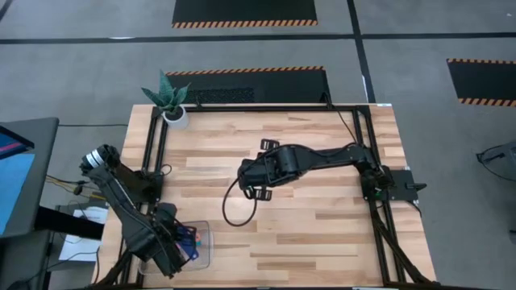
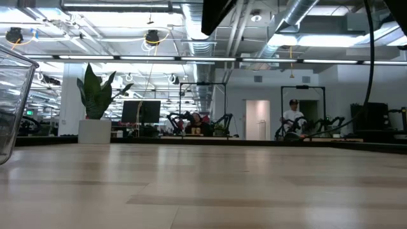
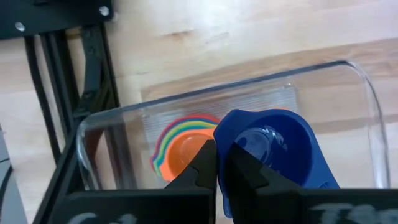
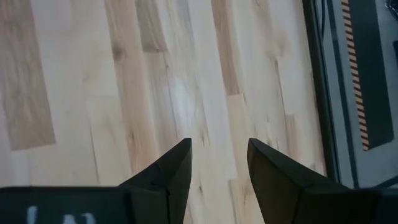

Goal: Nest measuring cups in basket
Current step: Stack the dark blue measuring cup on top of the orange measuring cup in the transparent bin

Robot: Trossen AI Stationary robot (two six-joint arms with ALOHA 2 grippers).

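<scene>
The clear basket [image 3: 367, 93] stands at the table's near left corner [image 1: 203, 256]. On its floor lies a nested stack of measuring cups [image 3: 180, 146], the orange-red one innermost with yellow, green and light blue rims around it. My left gripper [image 3: 217, 167], pointing down over the basket [image 1: 181, 242], is shut on a blue measuring cup [image 3: 277, 149] beside the stack. My right gripper [image 4: 219, 163] hovers open over bare wood near the table's middle [image 1: 247, 177], with nothing between its fingers. My left gripper pinches the blue cup's rim [image 3: 225, 134] on the side toward the stack, one finger inside the bowl and one outside. The fingers come from above, pointing down. The cup sits mouth up over the basket's floor; whether it rests on anything I cannot tell.
A white pot with a plant [image 1: 175, 113] stands at the table's far left corner. A black cable [image 1: 230, 211] loops below my right arm over the table's middle. Dark frame rails [image 1: 157, 161] run along the table's left and right edges. Bare wood lies right of the basket.
</scene>
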